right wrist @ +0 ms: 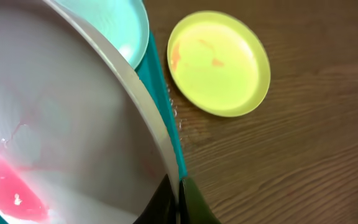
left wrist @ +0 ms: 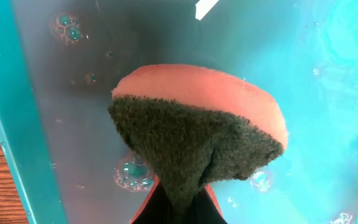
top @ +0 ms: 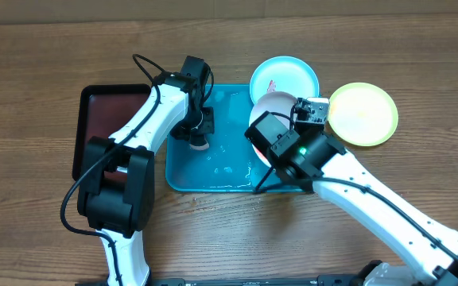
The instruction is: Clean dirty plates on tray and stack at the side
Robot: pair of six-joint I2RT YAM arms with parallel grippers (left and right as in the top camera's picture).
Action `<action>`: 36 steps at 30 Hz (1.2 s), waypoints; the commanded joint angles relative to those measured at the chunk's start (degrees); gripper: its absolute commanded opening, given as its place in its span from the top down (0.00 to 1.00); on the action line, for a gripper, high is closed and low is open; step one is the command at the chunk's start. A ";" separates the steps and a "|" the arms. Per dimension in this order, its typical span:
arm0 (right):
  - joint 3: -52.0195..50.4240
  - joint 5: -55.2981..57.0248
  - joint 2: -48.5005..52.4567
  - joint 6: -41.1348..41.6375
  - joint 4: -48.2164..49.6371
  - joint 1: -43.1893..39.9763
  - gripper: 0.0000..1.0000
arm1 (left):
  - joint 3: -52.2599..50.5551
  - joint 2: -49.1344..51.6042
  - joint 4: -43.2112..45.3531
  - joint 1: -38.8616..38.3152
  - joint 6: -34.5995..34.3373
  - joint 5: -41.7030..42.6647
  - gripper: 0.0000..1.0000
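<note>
The turquoise tray lies in the middle with wet soapy patches. My left gripper is shut on a sponge, orange with a dark scrubbing face, held just over the tray floor. My right gripper is shut on the rim of the white plate, held tilted over the tray's right end. A red smear shows in the white plate. The pale cyan plate rests at the tray's far right corner. The yellow-green plate lies on the wood tabletop to the right, with faint red marks in the right wrist view.
A smaller black tray with a dark red inside lies left of the turquoise tray, partly under my left arm. Bubbles sit on the tray floor below the sponge.
</note>
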 commanded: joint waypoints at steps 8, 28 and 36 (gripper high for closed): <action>1.22 16.87 -2.97 1.03 -1.99 6.69 0.96 | -0.57 0.17 0.22 -1.25 -1.66 0.81 0.96; 1.22 38.77 -2.99 0.13 -1.09 8.11 0.96 | -0.57 0.17 1.18 -1.55 -1.66 0.81 0.96; 1.22 44.17 -2.97 0.13 -0.63 8.24 0.96 | -0.57 0.20 1.31 -1.57 -1.68 0.81 0.96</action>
